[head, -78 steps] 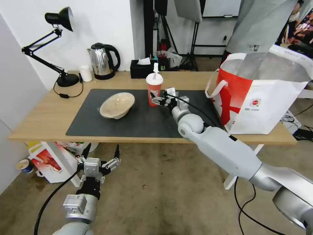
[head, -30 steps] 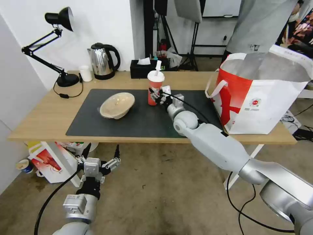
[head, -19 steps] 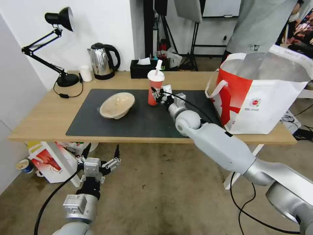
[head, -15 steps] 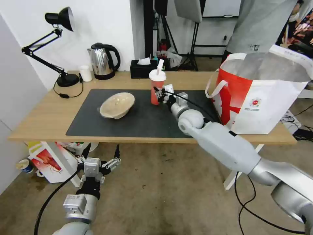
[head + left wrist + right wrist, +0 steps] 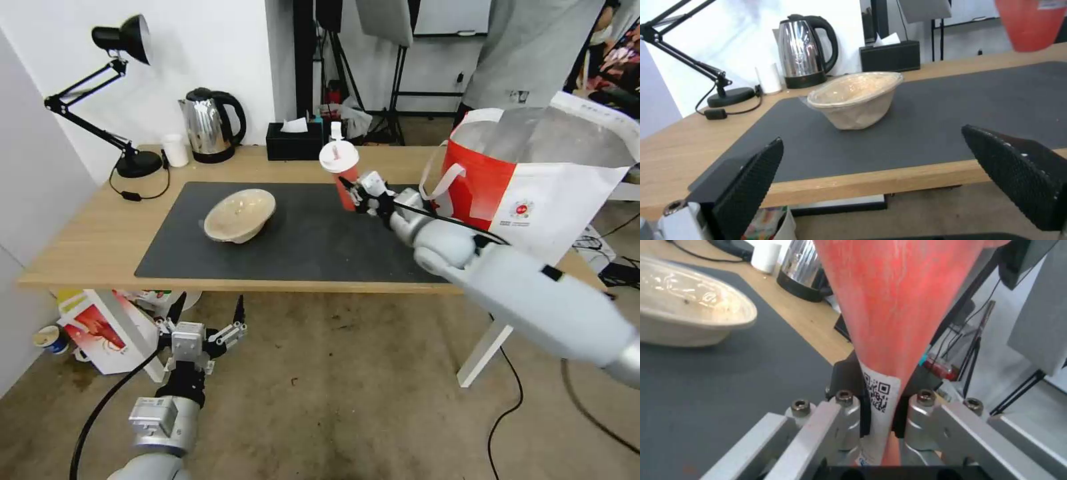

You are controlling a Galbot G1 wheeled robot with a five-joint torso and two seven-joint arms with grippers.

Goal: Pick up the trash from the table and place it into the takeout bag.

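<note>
Cup [image 5: 342, 175] has been lifted off the desk [image 5: 87, 233], clamped by right hand [image 5: 363, 193], carried toward bag [image 5: 533, 193] at 3 o'clock; left hand [image 5: 200, 327] parked low, spread wide.

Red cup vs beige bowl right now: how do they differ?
The red cup is tilted, lifted off the mat in the right gripper; the beige bowl rests on the mat, ungripped. The cup is tall, narrow and lidded; the bowl is wide, shallow and open. Neither is in the bag yet.

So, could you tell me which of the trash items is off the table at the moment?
The red straw cup: the right tool holds it, tilted, above the mat. The beige bowl sits on the mat, untouched.
</note>
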